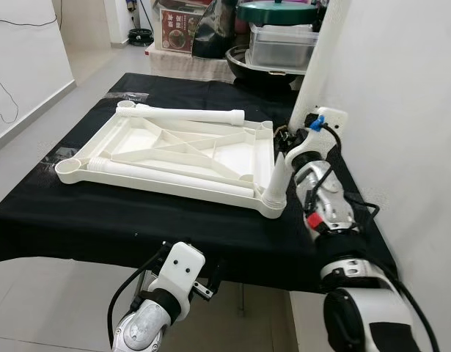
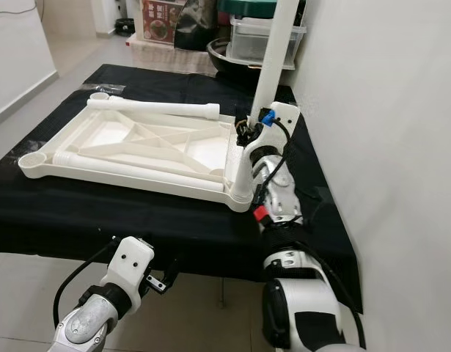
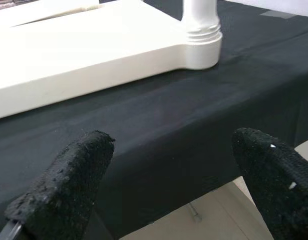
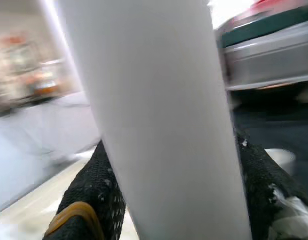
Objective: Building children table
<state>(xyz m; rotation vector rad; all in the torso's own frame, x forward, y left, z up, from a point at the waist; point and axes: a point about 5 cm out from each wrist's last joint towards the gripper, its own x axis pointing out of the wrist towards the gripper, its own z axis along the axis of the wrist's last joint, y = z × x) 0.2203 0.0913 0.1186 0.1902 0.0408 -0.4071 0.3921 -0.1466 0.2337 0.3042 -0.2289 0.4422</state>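
1. The right claw (image 4: 169, 190) is closed around a white leg (image 2: 278, 51), a black finger (image 4: 96, 197) pressed on each side of the tube.
2. That leg rises tilted from the tabletop's near right corner socket and runs up past the top of the head views. The right arm (image 1: 322, 183) reaches along the bench's right edge beside a white wall (image 1: 401, 110).
3. Its lower end stands in the near right corner socket of the tabletop (image 1: 174, 150), just left of the right arm.
4. The tabletop is a white ribbed tray lying upside down on the bench (image 1: 78, 220), which is draped in black cloth.
5. Inside the tabletop, one loose leg (image 1: 185, 115) lies along the far rim and another (image 1: 159, 174) lies along the near rim.
6. The near left corner socket (image 1: 68, 167) holds nothing.
7. The left claw (image 3: 174, 185) hangs level with the bench top, just off the near edge, its fingers (image 3: 68, 185) spread wide and holding nothing. In its wrist view the cloth edge and the standing leg's threaded base (image 3: 201, 35) lie ahead.
8. Behind the bench, a clear tub (image 1: 282, 45) sits in a dark bowl (image 1: 243, 64) under a green lid (image 1: 276, 12). What the tub holds cannot be made out.
9. A red printed box (image 1: 178, 29) stands left of them.
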